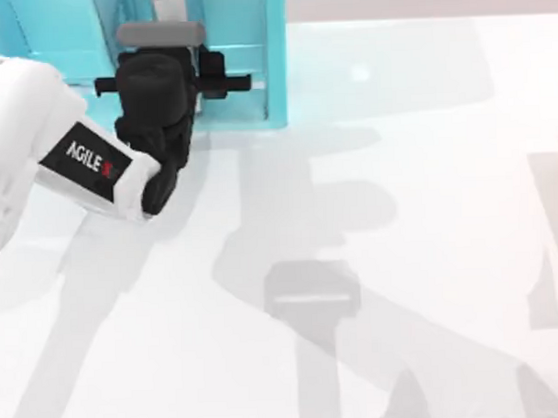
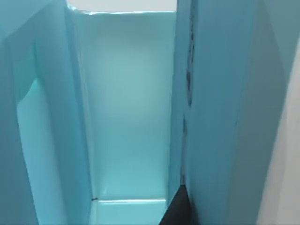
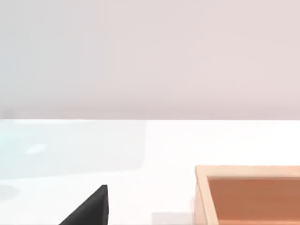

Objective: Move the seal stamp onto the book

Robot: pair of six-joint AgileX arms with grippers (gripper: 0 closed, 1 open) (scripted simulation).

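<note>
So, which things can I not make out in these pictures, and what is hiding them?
- Top view: what lies under the left gripper. Its black body covers the mouth of the shelf unit, which the upper edge cuts off.
- Left wrist view: whether any teal surface is the book. All of it looks like shelf wall.
- Right wrist view: the wooden box, cut off by the picture's edge.

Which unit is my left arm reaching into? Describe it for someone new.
On the white table, look to the top view's upper left corner, where the left gripper sits. There stands the light-blue shelf unit: tall flat walls forming open compartments, unlike the low orange-brown wooden tray.
</note>
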